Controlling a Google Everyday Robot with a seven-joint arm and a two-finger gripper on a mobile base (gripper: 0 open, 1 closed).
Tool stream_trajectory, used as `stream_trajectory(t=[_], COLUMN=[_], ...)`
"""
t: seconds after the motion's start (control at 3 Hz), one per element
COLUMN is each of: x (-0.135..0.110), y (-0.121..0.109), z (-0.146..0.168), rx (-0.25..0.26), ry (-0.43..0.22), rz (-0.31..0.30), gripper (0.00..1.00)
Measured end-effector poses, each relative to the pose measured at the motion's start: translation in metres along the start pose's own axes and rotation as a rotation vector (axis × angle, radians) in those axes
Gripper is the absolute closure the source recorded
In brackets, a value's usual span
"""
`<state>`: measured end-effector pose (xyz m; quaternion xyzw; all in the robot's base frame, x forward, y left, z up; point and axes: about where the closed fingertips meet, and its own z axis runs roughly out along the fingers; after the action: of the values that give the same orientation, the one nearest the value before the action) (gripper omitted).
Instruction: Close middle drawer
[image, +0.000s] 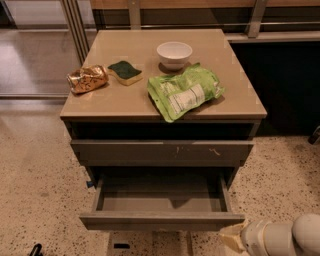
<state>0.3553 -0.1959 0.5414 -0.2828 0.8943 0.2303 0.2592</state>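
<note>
The middle drawer (161, 220) is a wide, shallow grey-brown drawer with a plain front. It stands pulled well out of the cabinet, and its inside (160, 195) looks empty. My gripper (231, 239), cream-coloured on a white wrist, is at the bottom right. It is just below and in front of the drawer's right front corner, close to the front. I cannot tell whether it touches the drawer.
Above is a wider front with pale scratch marks (162, 150), pushed in. A narrower front (147, 245) shows below. On the cabinet top (125, 102) are a white bowl (174, 52), a green bag (185, 92), a sponge (125, 71) and a golden crushed can (87, 79). The floor is speckled.
</note>
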Motion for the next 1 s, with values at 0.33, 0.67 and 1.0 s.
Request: stream_trajectory(t=[0.33, 0.67, 1.0], x=[0.051, 0.065, 0.035], y=[-0.023, -0.046, -0.085], z=[0.084, 0.13, 0.143], rx=[0.022, 0.061, 0.134], ry=[0.022, 0.024, -0.015], rz=[0.145, 0.204, 0.176], gripper=[1.0, 1.0, 1.0])
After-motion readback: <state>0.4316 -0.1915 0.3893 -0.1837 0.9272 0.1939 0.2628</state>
